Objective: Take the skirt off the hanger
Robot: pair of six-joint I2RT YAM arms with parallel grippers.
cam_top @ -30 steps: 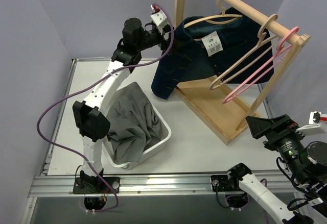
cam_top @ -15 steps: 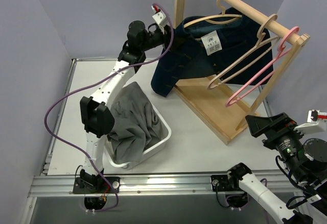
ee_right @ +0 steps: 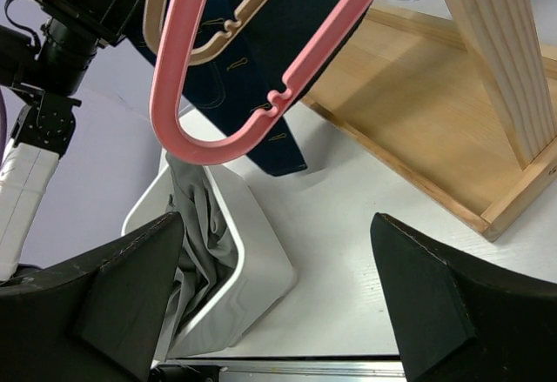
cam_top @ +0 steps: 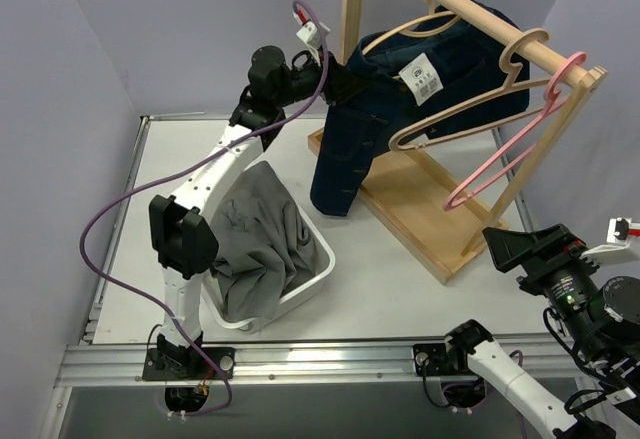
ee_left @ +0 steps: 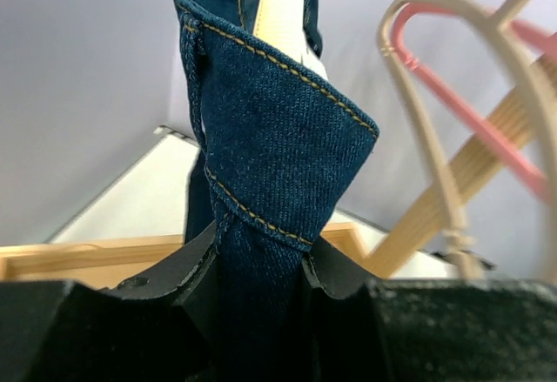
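**Top view.** I am steering the left claw [cam_top: 338, 81], which is reaching high to the left edge of the skirt [cam_top: 385, 124]. The skirt is hanging on its hanger [cam_top: 395, 31], hooked over the rail [cam_top: 490, 21], and is sitting skewed, with its left side drawn toward the claw. To its right, 1 spare hanger [cam_top: 465, 109] and 1 pink hanger [cam_top: 505, 144] are hanging empty. A bin [cam_top: 322, 264] holding grey cloth [cam_top: 255, 234] is sitting on the table below the left arm. The right arm is waiting at the lower right, well apart from the skirt.

**Left wrist view.** The left claw is clenching a fold of the denim waistband, with both pads pressing on the fabric. Above the fold, the pale arm of the hanger is showing inside the waistband, so the skirt is not yet off it.

**Right wrist view.** The right claw [ee_right: 277, 225] is standing released, with nothing between its 2 fingers. It is facing the pink hanger and the bin.

**Step in hand.** I am judging this to be the grasp on the waistband, with the pull-off not yet done.

**Next move.** I am expecting to draw the gripped edge outward and down past the end of the hanger arm. The pull needs to run along that arm rather than against it, so that the hook is not dragged off the rail.
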